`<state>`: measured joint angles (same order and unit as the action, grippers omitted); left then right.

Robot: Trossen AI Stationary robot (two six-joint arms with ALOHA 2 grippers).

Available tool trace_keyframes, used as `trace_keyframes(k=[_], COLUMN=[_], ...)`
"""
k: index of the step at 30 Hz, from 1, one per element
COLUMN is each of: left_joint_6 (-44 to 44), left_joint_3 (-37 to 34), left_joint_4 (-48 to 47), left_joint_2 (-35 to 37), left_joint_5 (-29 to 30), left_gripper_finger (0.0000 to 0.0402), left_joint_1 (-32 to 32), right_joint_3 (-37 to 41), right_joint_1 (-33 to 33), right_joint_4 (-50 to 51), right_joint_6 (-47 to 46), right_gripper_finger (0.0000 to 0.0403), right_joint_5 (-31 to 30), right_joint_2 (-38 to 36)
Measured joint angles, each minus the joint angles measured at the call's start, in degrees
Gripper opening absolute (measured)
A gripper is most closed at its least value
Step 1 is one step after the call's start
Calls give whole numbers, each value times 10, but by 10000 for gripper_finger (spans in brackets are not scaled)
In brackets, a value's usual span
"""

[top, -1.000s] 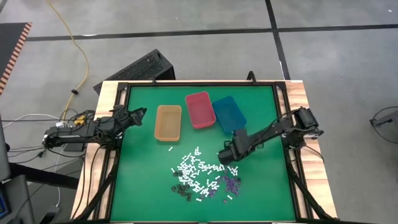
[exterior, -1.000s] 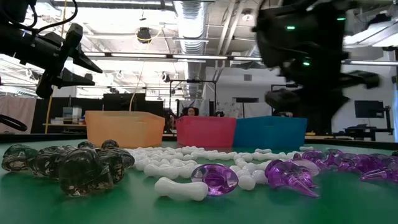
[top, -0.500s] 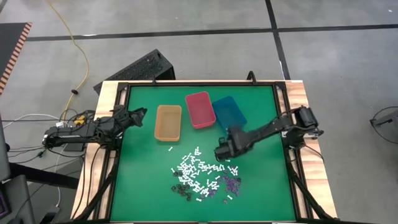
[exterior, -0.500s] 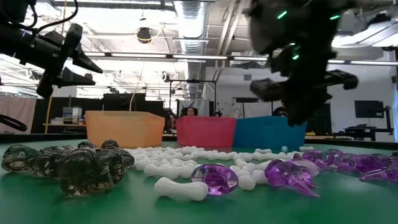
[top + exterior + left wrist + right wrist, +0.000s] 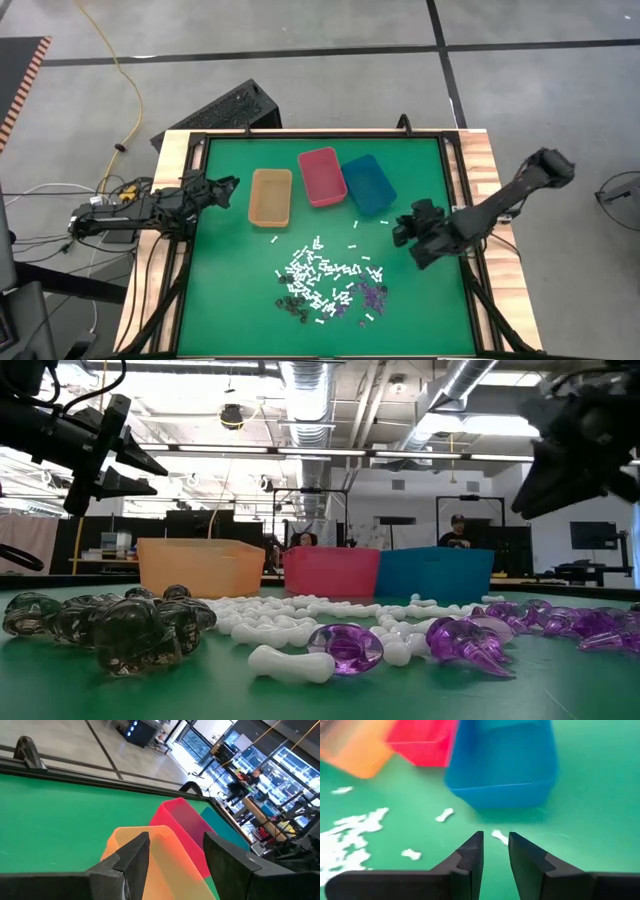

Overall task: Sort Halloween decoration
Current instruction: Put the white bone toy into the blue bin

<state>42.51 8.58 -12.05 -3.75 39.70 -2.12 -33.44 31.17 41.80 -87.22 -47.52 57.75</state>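
Observation:
The Halloween decoration lies loose on the green mat: white bone-shaped sticks (image 5: 320, 270), purple bits (image 5: 373, 293) and dark bits (image 5: 292, 305). The low view shows them close up as dark pieces (image 5: 110, 622), a white bone (image 5: 290, 660) and purple pieces (image 5: 470, 640). My right gripper (image 5: 405, 232) hangs above the mat to the right of the pile. It points slanting down toward the blue bin (image 5: 502, 765), fingers (image 5: 470, 855) open and empty. My left gripper (image 5: 228, 184) waits open at the table's left edge, facing the orange bin (image 5: 165, 855).
Three bins stand in a row on the far half of the mat: orange (image 5: 271, 196), pink-red (image 5: 322, 175) and blue (image 5: 368, 183). A few stray white sticks (image 5: 444, 814) lie in front of the blue bin. Bare green mat (image 5: 430, 310) lies to the pile's right and near side.
My right gripper has pulled back from the pile's far right part toward the table's right edge. It has risen a little and tipped from pointing steeply down to a shallower slant. The arm has folded back with it. The pile has stayed where it was.

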Motion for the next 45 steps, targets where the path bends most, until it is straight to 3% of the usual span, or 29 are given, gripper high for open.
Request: trace_keyframes(k=[4,7,11,16,21,28,45], left_joint_6=[-15,-38,-86,-142,-178,-179,-173], left_joint_3=[0,0,0,0,0,0,0], left_joint_4=[1,9,35,54,55,55,55], left_joint_2=[0,0,0,0,0,0,0], left_joint_5=[0,1,2,1,-1,-4,2], left_gripper_finger=[177,177,177,183,214,257,257], left_joint_1=[0,0,0,0,0,0,0], right_joint_3=[117,181,201,197,197,197,197], right_joint_1=[0,-17,-40,-75,-114,-131,-157], right_joint_4=[-198,-279,-286,-283,-265,-349,-458], right_joint_6=[103,158,240,328,350,447,507], right_gripper_finger=[123,124,141,191,237,245,244], right_joint_5=[-31,-30,-21,-21,39,58,98], right_joint_2=[-100,-140,-151,-151,-115,-15,104])
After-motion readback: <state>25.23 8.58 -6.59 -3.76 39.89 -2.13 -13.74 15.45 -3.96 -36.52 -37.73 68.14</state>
